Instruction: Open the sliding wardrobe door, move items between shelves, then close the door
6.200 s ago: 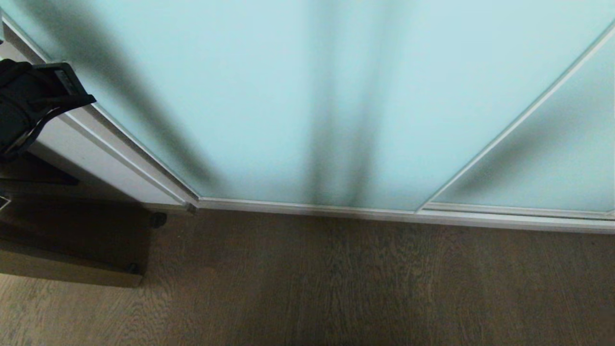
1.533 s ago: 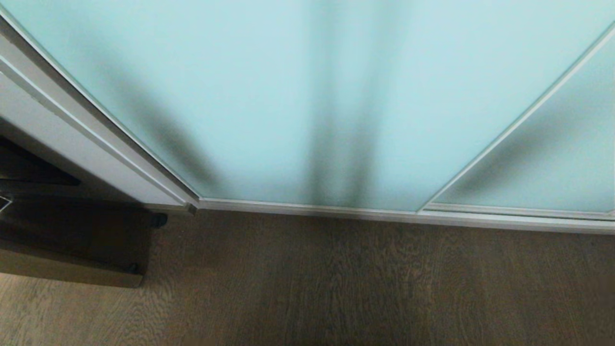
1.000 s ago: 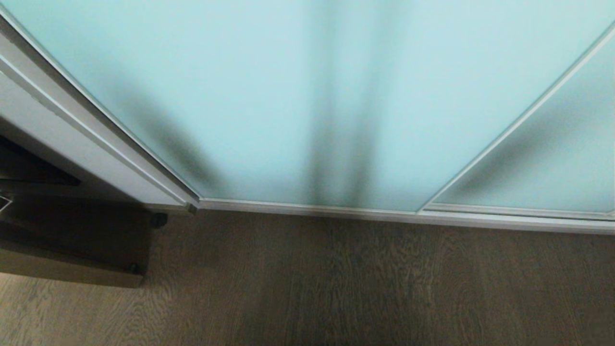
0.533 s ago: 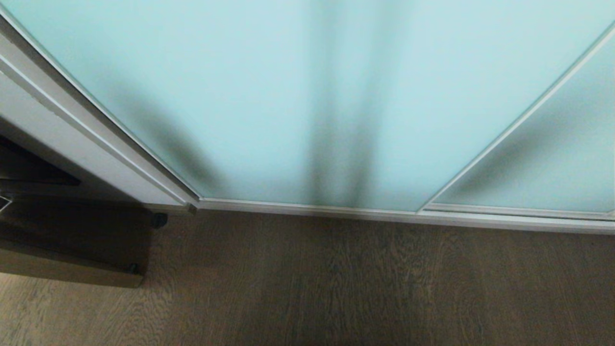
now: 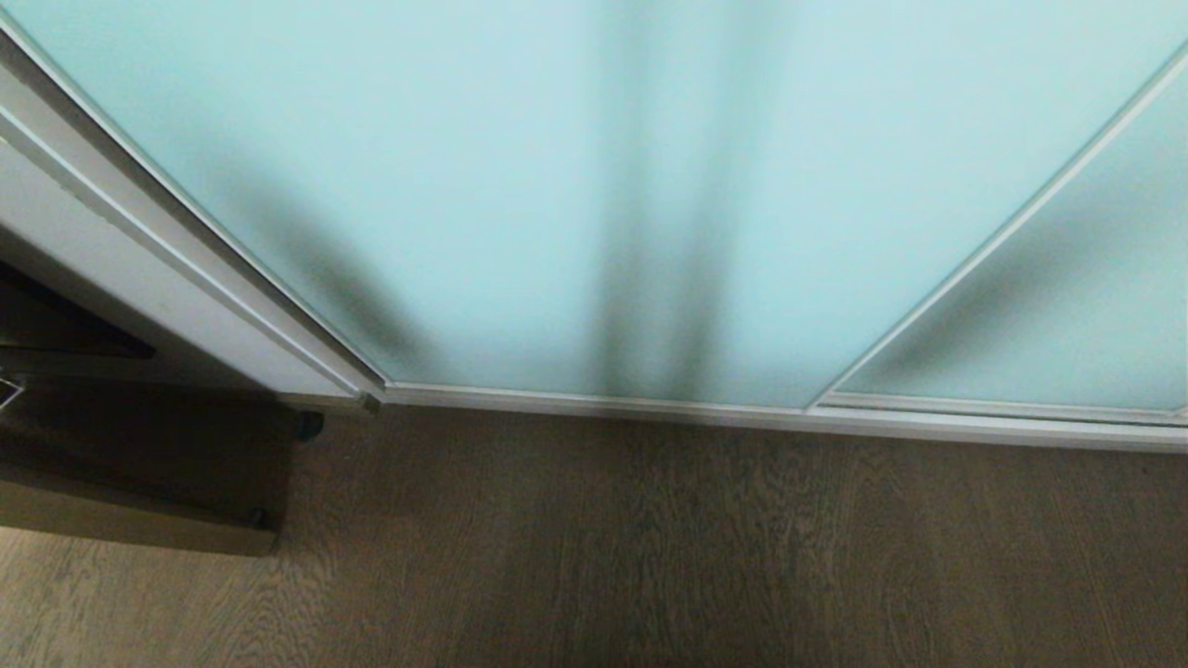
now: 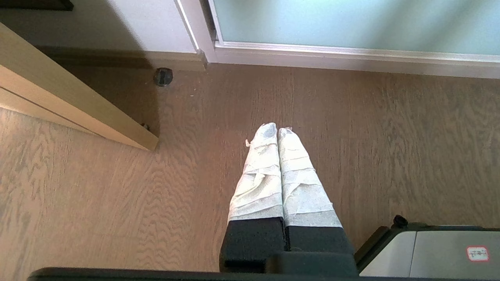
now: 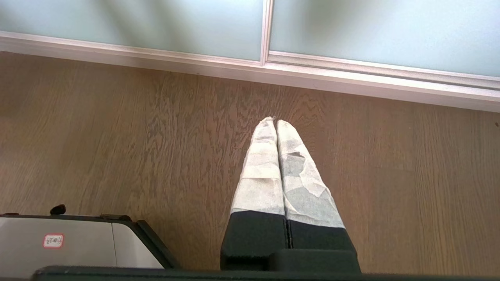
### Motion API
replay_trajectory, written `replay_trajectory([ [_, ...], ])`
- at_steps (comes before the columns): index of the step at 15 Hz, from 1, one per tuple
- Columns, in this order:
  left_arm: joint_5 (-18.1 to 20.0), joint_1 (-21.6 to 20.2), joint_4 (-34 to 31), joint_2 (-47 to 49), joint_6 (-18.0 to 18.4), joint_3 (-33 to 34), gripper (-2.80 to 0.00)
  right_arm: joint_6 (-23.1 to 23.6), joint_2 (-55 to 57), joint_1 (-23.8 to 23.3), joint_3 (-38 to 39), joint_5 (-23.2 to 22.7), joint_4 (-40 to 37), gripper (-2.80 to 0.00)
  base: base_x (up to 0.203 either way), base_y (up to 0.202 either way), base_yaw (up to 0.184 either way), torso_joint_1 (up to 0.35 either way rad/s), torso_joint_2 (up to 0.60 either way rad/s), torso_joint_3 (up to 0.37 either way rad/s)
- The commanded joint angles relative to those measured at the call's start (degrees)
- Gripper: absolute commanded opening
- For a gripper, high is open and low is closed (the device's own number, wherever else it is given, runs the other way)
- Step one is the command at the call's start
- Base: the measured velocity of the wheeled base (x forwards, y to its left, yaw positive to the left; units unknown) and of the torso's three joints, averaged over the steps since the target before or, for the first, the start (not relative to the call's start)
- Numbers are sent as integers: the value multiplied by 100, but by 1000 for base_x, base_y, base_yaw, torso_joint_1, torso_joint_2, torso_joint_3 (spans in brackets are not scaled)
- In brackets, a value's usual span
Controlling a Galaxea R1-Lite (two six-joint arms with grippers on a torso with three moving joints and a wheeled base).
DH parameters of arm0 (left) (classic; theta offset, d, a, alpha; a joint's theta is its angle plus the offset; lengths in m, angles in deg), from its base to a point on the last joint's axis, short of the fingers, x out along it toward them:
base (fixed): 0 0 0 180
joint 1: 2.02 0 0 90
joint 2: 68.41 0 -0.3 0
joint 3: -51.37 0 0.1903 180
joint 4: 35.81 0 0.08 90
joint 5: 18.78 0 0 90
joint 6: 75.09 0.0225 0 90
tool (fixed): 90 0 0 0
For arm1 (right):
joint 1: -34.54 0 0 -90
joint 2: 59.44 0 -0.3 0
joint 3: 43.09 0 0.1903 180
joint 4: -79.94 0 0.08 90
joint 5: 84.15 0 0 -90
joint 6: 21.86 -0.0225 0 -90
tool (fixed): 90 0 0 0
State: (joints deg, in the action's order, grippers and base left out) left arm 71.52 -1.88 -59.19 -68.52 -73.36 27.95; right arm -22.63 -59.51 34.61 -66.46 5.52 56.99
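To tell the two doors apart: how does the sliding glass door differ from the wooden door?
The sliding wardrobe door is frosted pale aqua glass in a slim silver frame; the wooden door is opaque light wood. The glass one lies flat along its floor track; the wooden one stands angled outward. Both reach the floor.

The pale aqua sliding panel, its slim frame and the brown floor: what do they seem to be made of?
The pale aqua sliding panel looks like frosted glass: matte, showing only blurred dark shapes. Its slim silver-white frame appears to be metal with a satin sheen, though painted plastic is possible. The brown floor shows wavy wood grain, either wood or wood-look laminate.
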Motion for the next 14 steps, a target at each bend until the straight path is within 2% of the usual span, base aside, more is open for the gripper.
replay_trajectory([
  [1,-3,-5,1,11,3,5,-280,-2,-1,1,0,-2,2,-280,0,0,0,0,0,0],
  [14,-3,4,1,11,-6,8,-280,-2,-1,1,0,-2,2,-280,0,0,0,0,0,0],
])
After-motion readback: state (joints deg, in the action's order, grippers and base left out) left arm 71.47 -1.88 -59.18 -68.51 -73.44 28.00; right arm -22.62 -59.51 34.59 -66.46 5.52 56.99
